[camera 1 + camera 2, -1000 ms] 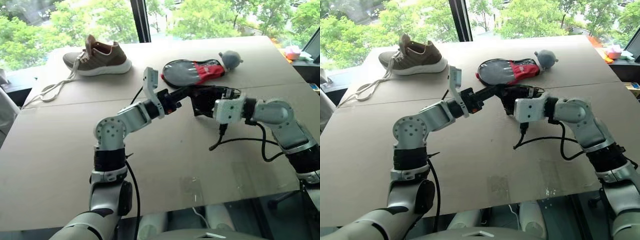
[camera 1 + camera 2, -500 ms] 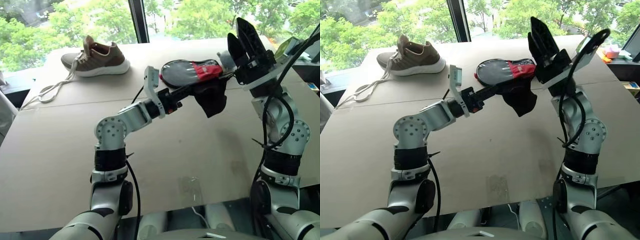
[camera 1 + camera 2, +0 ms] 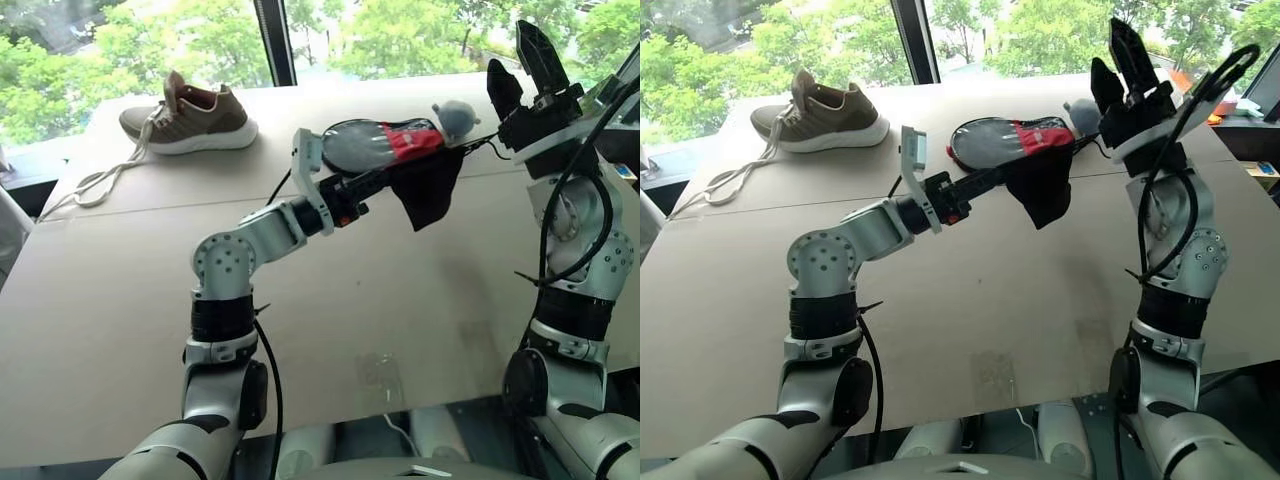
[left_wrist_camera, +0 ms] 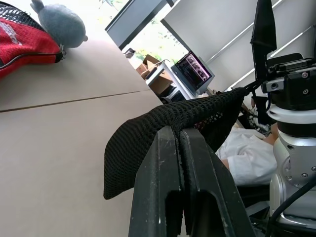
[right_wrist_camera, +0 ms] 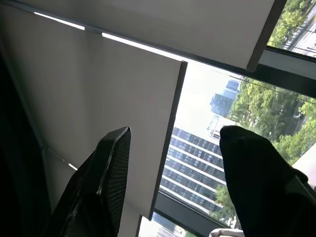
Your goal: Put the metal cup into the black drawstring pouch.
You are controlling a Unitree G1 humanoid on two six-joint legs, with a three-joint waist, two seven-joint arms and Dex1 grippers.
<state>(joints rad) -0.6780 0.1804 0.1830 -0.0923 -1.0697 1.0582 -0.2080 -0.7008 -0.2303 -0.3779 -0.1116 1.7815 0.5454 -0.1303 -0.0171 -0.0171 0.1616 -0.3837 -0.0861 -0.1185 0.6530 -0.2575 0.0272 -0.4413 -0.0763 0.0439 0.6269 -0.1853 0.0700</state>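
Above the surface (image 3: 300,300), left gripper (image 3: 385,183) has its jaws clamped on the black drawstring pouch (image 3: 425,190), dangling it, probably ready for loading. Right gripper (image 3: 528,65) is raised, jaws apart, empty. Can't spot the metal cup.

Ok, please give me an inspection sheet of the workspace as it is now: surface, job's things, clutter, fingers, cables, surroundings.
Surface: tan table, a seam running across it.
Job's things: black pouch hangs above the table from the left gripper; its cord runs taut toward the right gripper. Cup: nothing seen.
Clutter: brown shoe with loose laces at the far left; black-and-red case and grey plush at the far middle.
Fingers: left shut on the pouch's edge; right open, raised, pointing upward.
Cables: black cables loop along the right arm; one runs along the left arm.
Surroundings: window with green trees behind the table; a lit screen off to the side.
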